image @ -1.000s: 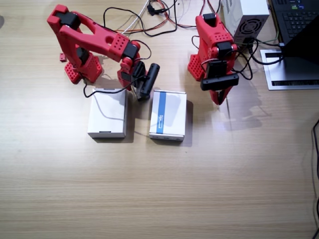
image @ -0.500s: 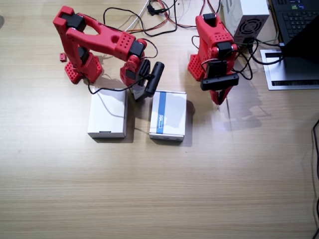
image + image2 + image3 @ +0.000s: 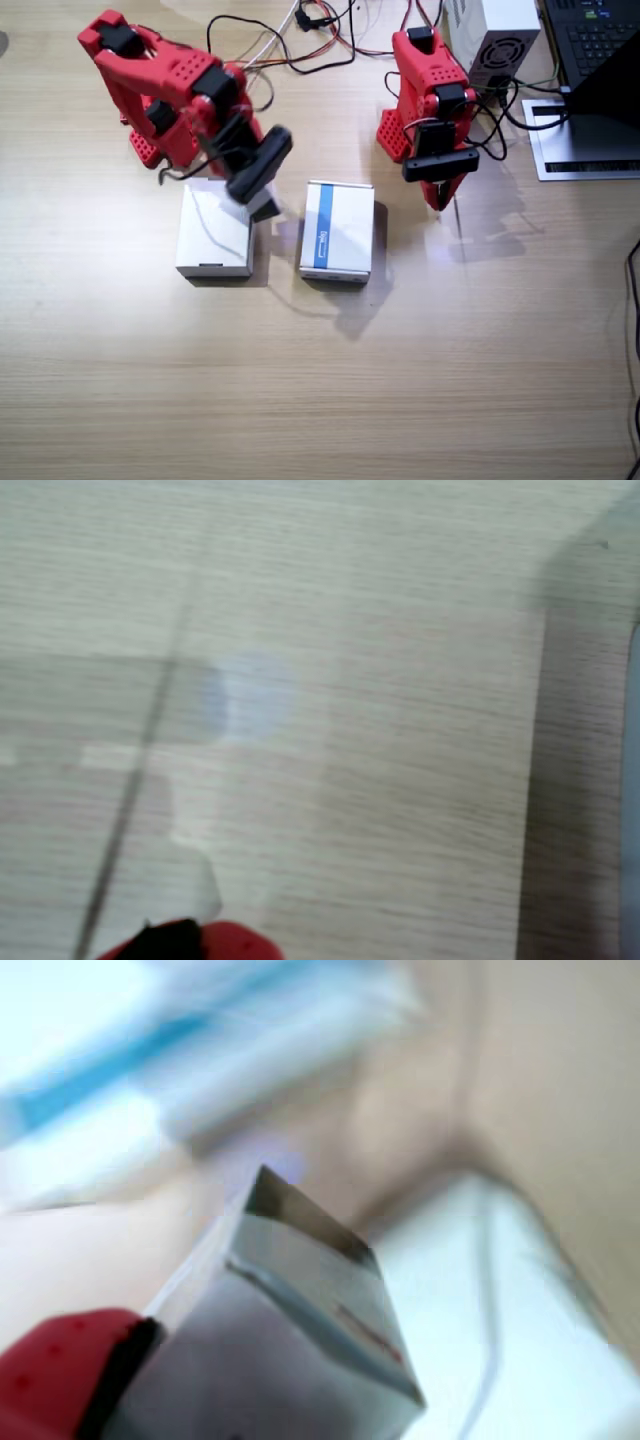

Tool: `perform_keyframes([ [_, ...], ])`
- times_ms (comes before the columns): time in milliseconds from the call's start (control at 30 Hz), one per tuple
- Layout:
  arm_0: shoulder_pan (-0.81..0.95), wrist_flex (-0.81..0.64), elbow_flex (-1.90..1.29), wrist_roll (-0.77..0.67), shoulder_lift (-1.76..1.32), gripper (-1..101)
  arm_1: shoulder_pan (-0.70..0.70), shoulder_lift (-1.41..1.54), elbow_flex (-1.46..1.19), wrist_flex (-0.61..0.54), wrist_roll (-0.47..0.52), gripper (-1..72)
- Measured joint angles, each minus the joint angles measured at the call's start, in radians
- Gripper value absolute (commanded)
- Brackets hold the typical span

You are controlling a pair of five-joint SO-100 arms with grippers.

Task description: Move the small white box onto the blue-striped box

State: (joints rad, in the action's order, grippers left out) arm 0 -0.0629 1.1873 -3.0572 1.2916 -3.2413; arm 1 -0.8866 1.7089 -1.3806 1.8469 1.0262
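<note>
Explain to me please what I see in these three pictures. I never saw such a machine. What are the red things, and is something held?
The red things are two small robot arms on a wooden table, seen from above. The other two pictures come from cameras riding on the arms' wrists. The right arm's gripper holds the small white box, lifted above a plain white box; its blurred wrist view shows this close up. Beside lies the blue-striped box, the goal. The left arm's gripper rests, holding nothing I can see; its wrist view shows only bare table.
</note>
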Motion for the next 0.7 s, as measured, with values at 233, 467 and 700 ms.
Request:
perform_keyframes([
  [233,0.000,0.000,0.000,0.000,0.000,0,0.126,0.054,-0.196,0.002,0.078,22.5],
  [467,0.000,-0.052,0.012,-0.103,-0.003,29,0.109,0.077,-0.370,-0.107,0.091,42.9],
  [700,0.051,-0.103,0.259,-0.400,-0.003,34,0.161,0.164,-0.308,-0.115,0.091,46.7],
])
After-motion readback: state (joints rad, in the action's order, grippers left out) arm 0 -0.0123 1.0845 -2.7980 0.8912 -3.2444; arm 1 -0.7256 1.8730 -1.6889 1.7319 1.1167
